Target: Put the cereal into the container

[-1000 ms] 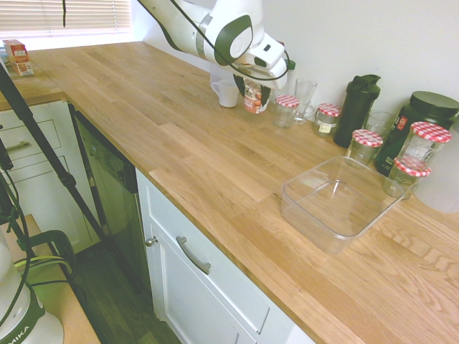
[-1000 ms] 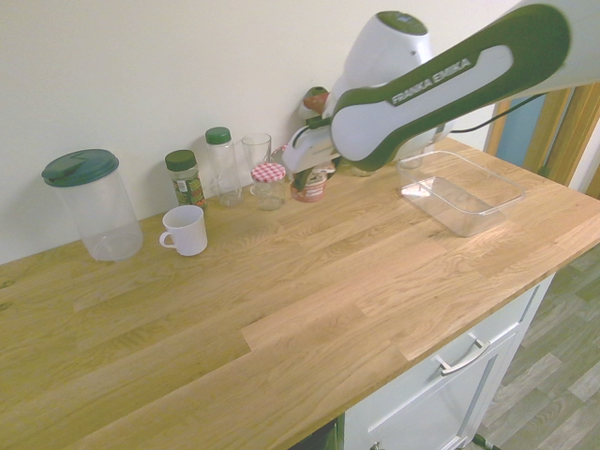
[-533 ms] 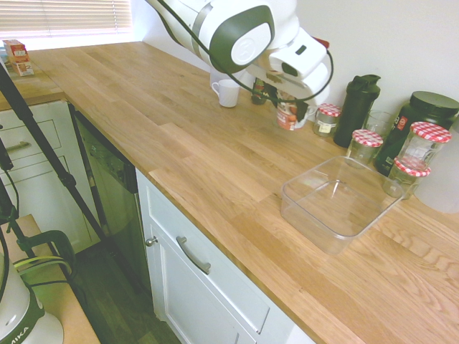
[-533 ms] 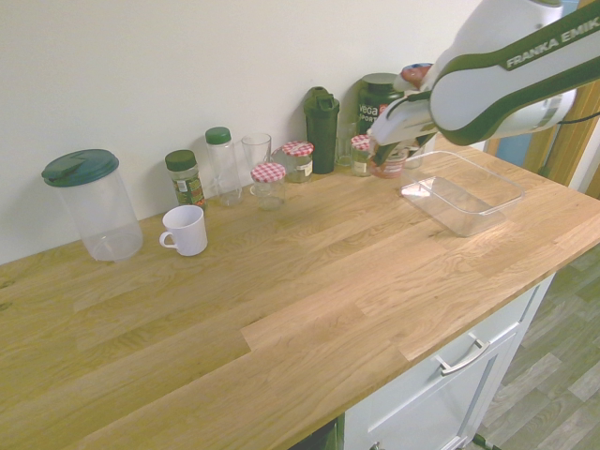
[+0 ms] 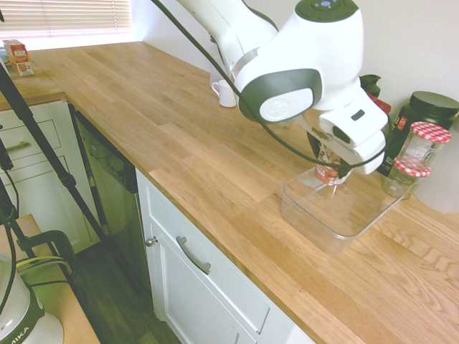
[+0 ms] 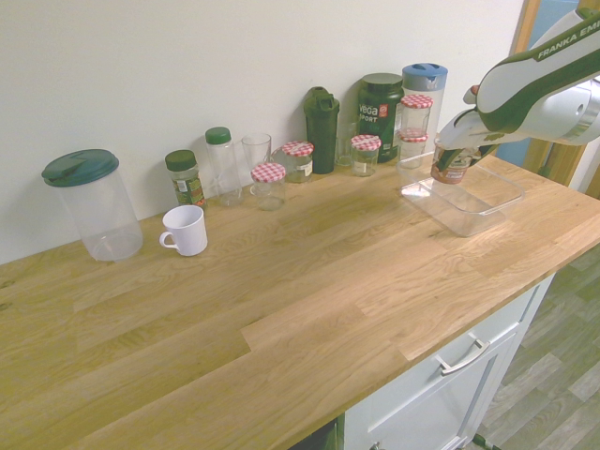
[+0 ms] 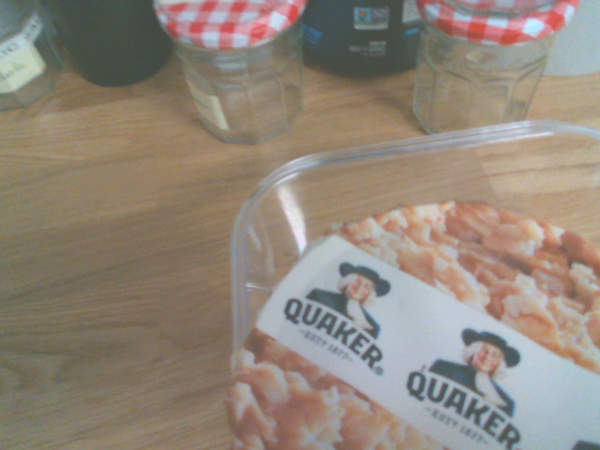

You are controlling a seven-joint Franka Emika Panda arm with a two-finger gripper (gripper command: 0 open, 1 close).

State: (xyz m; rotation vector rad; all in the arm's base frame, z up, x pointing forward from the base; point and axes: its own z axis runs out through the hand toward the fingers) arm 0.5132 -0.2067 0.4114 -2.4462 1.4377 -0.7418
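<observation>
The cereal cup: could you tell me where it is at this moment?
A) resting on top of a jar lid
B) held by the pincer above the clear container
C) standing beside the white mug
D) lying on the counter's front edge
B: the pincer holds the cereal cup in the air over the clear container, and the wrist view shows the container's corner under the cup.

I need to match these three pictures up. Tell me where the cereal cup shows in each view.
First exterior view: cereal cup, mostly hidden by the arm, held over the clear container, right of centre.
Second exterior view: cup in the gripper, upper right.
Wrist view: Quaker lid fills the lower right.
Shared landmark: the clear container.
</observation>
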